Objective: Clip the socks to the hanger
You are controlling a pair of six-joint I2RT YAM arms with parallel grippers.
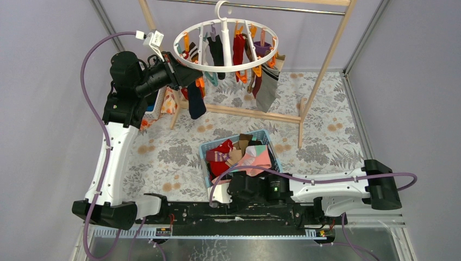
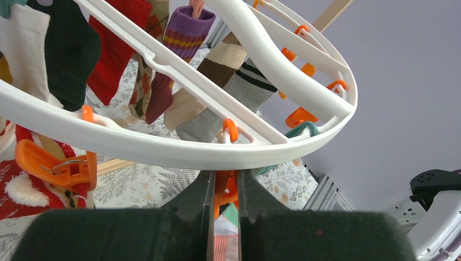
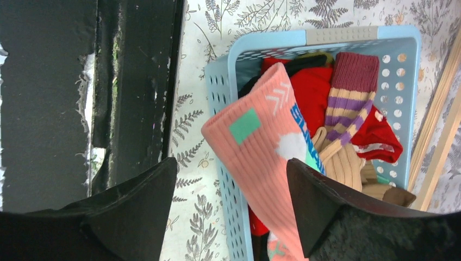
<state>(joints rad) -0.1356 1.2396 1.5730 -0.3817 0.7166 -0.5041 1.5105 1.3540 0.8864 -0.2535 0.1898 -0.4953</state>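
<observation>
Socks [image 1: 217, 50] of mixed colours hung from clips round the large round white plastic hanger [image 1: 191, 63], which was hooked on the tall wooden rail frame [image 1: 332, 48].

At the hanger's left rim: left gripper [image 2: 224, 176], raised to ring height. Its jaws were drawn narrow, pinching an orange plastic clip [image 2: 222, 198] just under the rim. A strip of pale striped fabric showed between the fingers below that clip; what it belonged to could not be told.

Under the hanger's left rim hung a long navy sock [image 1: 195, 102]. Across the ring: black, red, purple-striped and tan-brown ones. At the right rim, a grey sock [image 1: 266, 89] with dark bands.

Nearer the arms than the hanger, on the floral cloth [image 1: 163, 157]: a light blue perforated plastic basket [image 1: 207, 152] heaped with loose ones in red, maroon with purple stripes, and tan. Topmost lay a salmon-pink sock [image 3: 255, 147] with teal patches, draped over the basket's wall.

Right gripper [image 3: 231, 185] hung directly over that pink one, jaws spread wide, gripping nothing.
</observation>
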